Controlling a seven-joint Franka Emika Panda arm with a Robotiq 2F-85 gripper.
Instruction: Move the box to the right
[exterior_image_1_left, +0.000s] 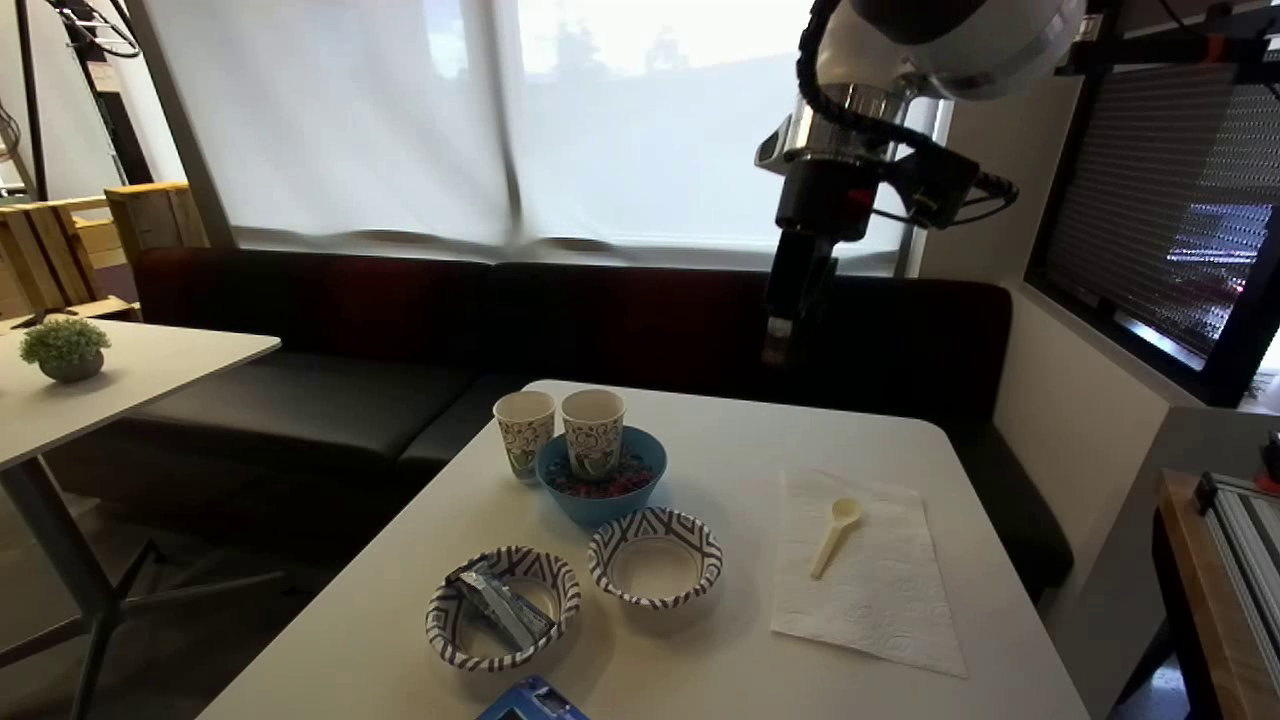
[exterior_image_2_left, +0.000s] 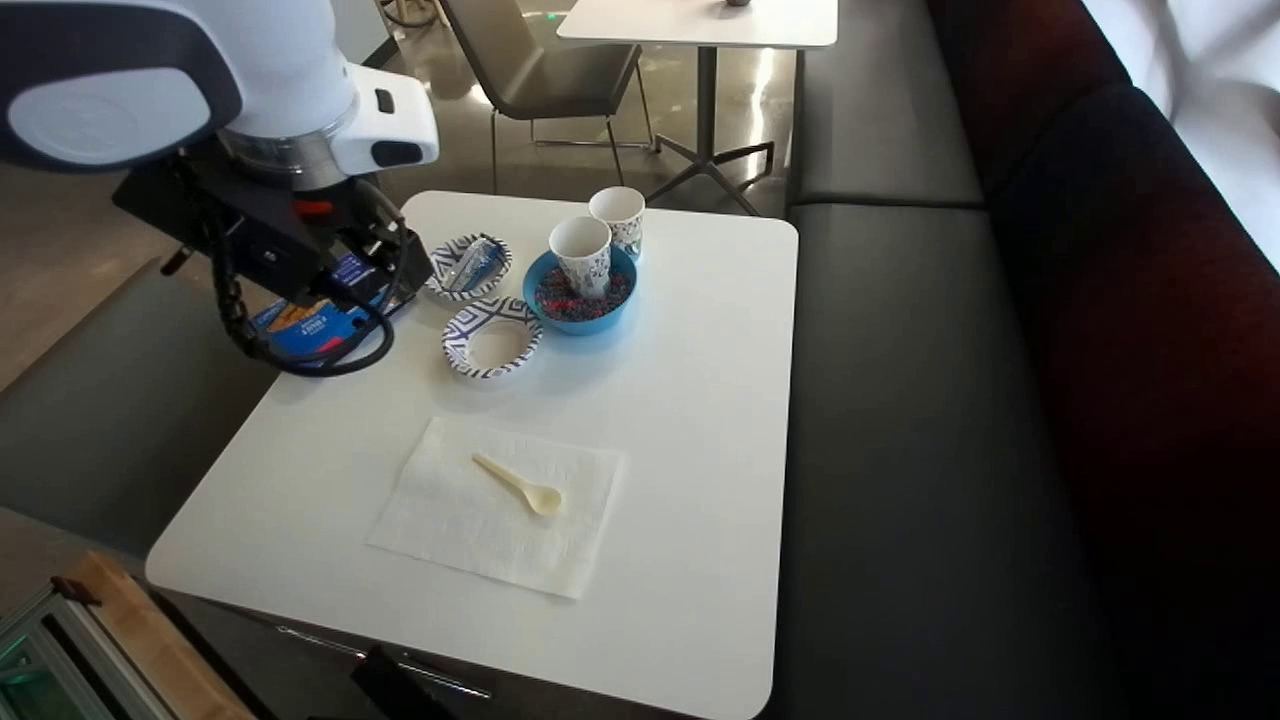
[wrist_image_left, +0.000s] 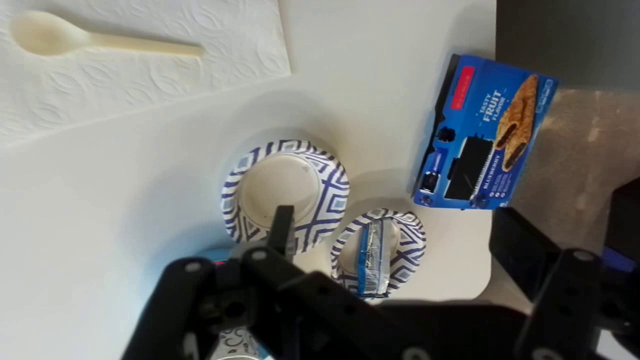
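The box (wrist_image_left: 485, 135) is a flat blue packet with printed text and a picture of pastries, lying at the table's edge and partly past it in the wrist view. Only a corner of the box (exterior_image_1_left: 535, 700) shows at the bottom of an exterior view. Elsewhere the arm and its cable partly cover the box (exterior_image_2_left: 318, 328). My gripper (wrist_image_left: 395, 218) is open above the table, its fingers wide apart with nothing held between them. Beyond the fingers, a patterned bowl appears in the gap, and the box is up and to the right.
A patterned bowl (exterior_image_1_left: 470, 655) holds a wrapped bar (wrist_image_left: 372, 257). Beside it stands a second patterned bowl (exterior_image_1_left: 655, 590). A blue bowl (exterior_image_1_left: 600, 510) has a paper cup (exterior_image_1_left: 594, 440) in it, with another cup (exterior_image_1_left: 522, 432) alongside. A spoon (exterior_image_2_left: 520, 485) rests on a white napkin (exterior_image_2_left: 450, 510).
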